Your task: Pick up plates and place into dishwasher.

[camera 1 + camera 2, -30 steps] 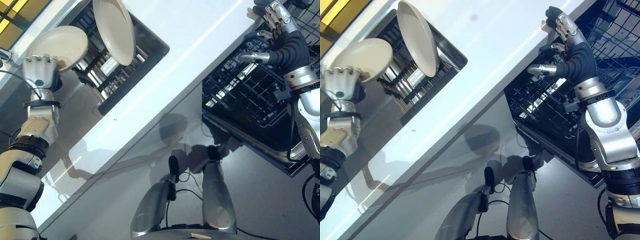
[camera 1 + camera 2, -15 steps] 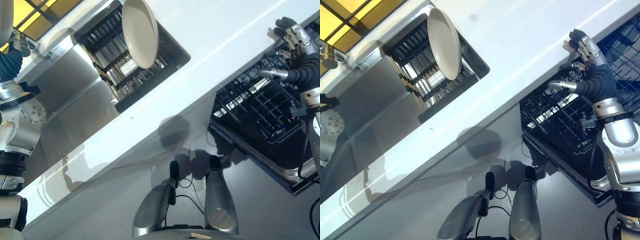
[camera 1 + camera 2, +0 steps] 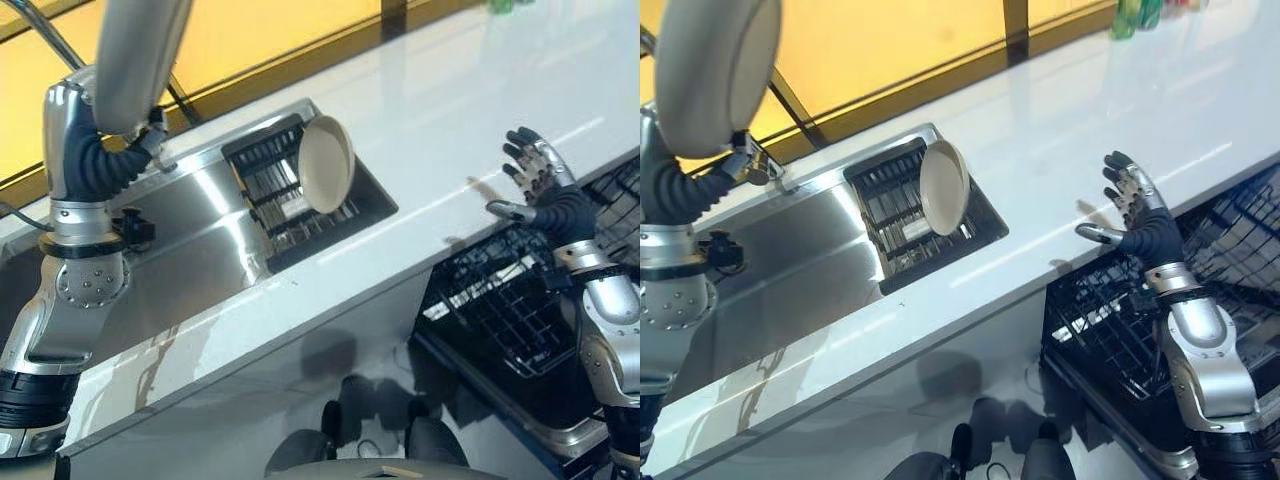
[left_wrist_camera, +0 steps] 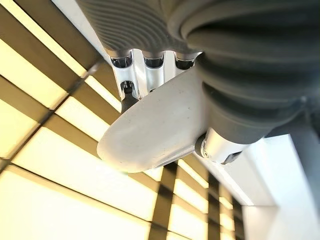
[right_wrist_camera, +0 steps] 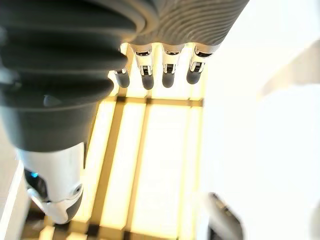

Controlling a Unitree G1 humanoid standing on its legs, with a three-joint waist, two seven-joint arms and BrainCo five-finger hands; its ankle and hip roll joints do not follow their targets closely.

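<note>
- The left hand is raised high over the sink, fingers and thumb clamped on a cream plate.
- A second plate stands on edge in the drying rack — set in the white desk.
- The right hand, fingers spread and holding nothing, hovers above the white desk near its front edge.

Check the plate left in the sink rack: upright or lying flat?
Upright. The plate stands on its edge, leaning slightly, in the dark rack set in the sink.
</note>
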